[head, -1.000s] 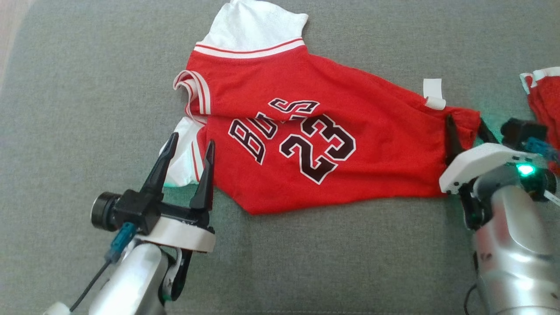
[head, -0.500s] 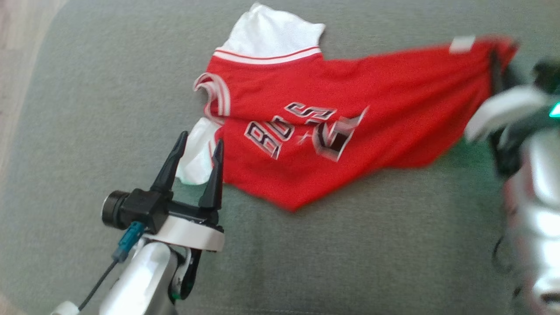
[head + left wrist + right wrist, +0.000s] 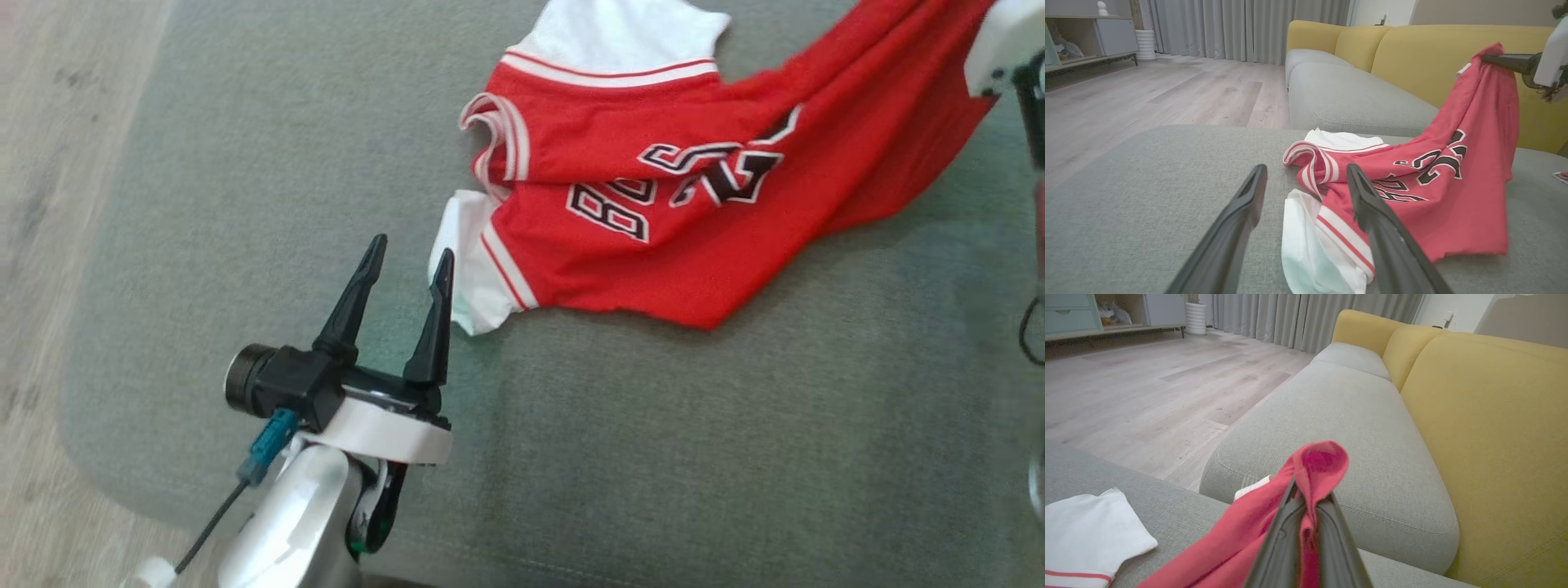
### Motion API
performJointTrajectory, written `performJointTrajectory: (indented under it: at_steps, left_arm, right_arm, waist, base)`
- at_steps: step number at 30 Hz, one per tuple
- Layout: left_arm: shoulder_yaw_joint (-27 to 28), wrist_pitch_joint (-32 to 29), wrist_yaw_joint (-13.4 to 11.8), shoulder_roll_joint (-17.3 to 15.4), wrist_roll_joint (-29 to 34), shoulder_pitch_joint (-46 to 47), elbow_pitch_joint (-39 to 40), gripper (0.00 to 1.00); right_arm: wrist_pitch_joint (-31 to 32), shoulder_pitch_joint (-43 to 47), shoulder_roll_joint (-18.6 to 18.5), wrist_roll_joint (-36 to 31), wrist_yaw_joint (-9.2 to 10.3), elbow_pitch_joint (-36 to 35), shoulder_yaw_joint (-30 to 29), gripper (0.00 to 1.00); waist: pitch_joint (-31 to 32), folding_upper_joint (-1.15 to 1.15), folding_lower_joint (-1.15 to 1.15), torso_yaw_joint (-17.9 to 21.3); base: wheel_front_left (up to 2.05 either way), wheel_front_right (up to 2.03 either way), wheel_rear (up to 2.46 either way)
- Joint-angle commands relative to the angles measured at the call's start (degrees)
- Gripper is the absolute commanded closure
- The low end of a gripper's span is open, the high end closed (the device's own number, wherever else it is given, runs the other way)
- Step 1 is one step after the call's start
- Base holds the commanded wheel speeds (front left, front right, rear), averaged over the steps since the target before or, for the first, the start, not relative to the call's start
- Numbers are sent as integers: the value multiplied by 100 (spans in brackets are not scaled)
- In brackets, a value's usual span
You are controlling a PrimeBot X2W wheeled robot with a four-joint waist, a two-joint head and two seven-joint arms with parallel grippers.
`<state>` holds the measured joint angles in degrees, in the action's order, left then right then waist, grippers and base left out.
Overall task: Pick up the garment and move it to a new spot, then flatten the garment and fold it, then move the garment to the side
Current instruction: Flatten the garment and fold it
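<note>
The garment is a red jersey with white trim and black lettering, lying crumpled on the grey cushion. Its far end is lifted off the cushion. In the right wrist view my right gripper is shut on a bunched red corner of the garment, held up in the air. The left wrist view shows the same right gripper pinching the top of the hanging cloth. My left gripper is open just short of the white sleeve, both its fingers left of the sleeve without touching it.
The cushion's left edge drops to a wooden floor. A yellow sofa back and another grey seat cushion lie beyond the garment. Bare grey fabric stretches in front of the jersey.
My right gripper has shut on the jersey's far corner and lifted it, pulling the cloth up into a taut slope. The head camera has swung. The left gripper stays open by the sleeve.
</note>
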<state>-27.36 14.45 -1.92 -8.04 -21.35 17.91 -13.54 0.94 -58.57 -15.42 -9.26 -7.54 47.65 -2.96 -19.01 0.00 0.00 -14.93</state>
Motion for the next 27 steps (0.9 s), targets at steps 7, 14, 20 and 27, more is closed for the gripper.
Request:
performJointTrajectory:
  at_steps: [7,14,20,27]
  left_arm:
    - [440,54,133,105,158,231,89,0]
    - [695,55,203,88,276,178,54,0]
    - [830,55,241,52,352,66,7,0]
    - [957,55,219,0,359,-174,-14,0]
  right_arm:
    - [-379,-530,45,-564,5,751,-43,0]
    - [-1147,-282,389,-425,5,1085,-268,0]
    - [-1547,382,853,94,5,795,-411,0]
    - [-1591,1963,1236,761,5,-509,-237,0]
  waist:
    - [-47,0,0,-52]
    - [214,0,0,435]
    - [562,0,0,942]
    - [846,0,0,1433]
  base:
    - [0,0,0]
    - [0,0,0]
    - [0,0,0]
    - [0,0,0]
